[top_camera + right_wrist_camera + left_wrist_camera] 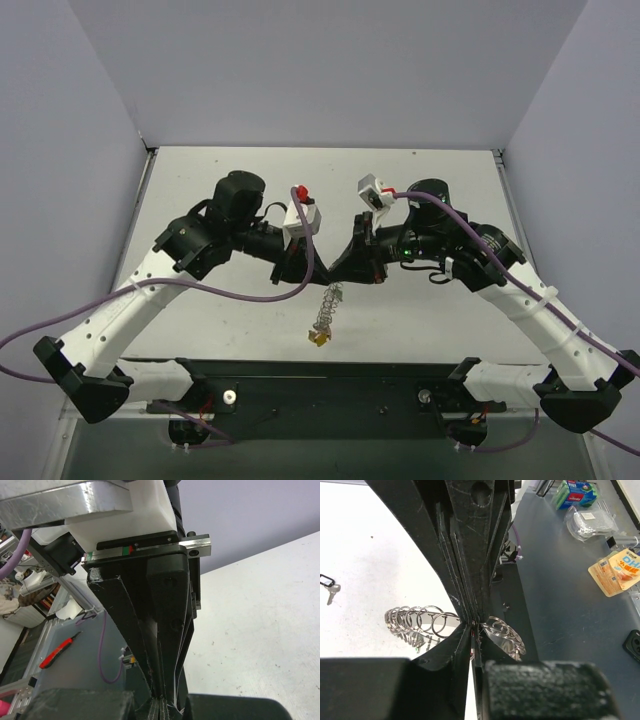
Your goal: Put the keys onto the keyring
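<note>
Overhead rear view; two close wrist views

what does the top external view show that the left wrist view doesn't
Only the top external view: the left arm and right arm whole, meeting over the table, and a small yellow key at the near end of the keyring. Only the left wrist view: a black-headed key lying on the table apart from the ring, and orange packets beyond the table edge. Both: the coiled keyring, pinched in the right gripper.
</note>
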Tool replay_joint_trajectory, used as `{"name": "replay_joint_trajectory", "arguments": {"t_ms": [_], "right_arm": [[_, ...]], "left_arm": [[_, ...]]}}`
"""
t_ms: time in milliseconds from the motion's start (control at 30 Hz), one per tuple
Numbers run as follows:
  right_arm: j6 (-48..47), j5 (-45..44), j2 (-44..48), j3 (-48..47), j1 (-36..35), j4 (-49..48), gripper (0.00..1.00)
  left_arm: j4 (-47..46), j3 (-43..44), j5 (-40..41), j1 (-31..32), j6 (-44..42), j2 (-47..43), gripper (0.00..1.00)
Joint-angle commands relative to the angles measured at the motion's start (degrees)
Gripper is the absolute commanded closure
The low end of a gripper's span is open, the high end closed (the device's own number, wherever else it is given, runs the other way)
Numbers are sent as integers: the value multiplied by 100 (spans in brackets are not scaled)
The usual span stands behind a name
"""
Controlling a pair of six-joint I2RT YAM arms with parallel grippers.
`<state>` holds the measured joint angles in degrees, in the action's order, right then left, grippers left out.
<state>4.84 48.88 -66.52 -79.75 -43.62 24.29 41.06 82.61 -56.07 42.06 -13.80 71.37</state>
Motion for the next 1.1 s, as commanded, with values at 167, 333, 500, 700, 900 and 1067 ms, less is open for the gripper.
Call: {"name": "replay_joint_trajectory", "arguments": {"t_ms": [167,333,500,700,900,1067], "right_arm": [[140,43,95,3,-112,-627,100],[192,-440,525,345,-112,-987,60],[341,-915,1070,863,-103,-1628,30],[456,-1021,1273,1084,-112,-1963,26],[553,-1039,1378,1251,-112,-2209,29],[693,-925,1449,1391,-103,-2559,43]], "left_arm": [[-1238,-296,649,258,579,-132,100],[-3424,-1465,975,258,1667,-931,100],[-4675,-2248,1283,250,2267,-1379,100],[-6309,-3161,1608,258,3023,-1854,100],[-7901,-3839,1986,250,3717,-2110,100],[-9018,-4200,2039,250,4245,-2031,100]]}}
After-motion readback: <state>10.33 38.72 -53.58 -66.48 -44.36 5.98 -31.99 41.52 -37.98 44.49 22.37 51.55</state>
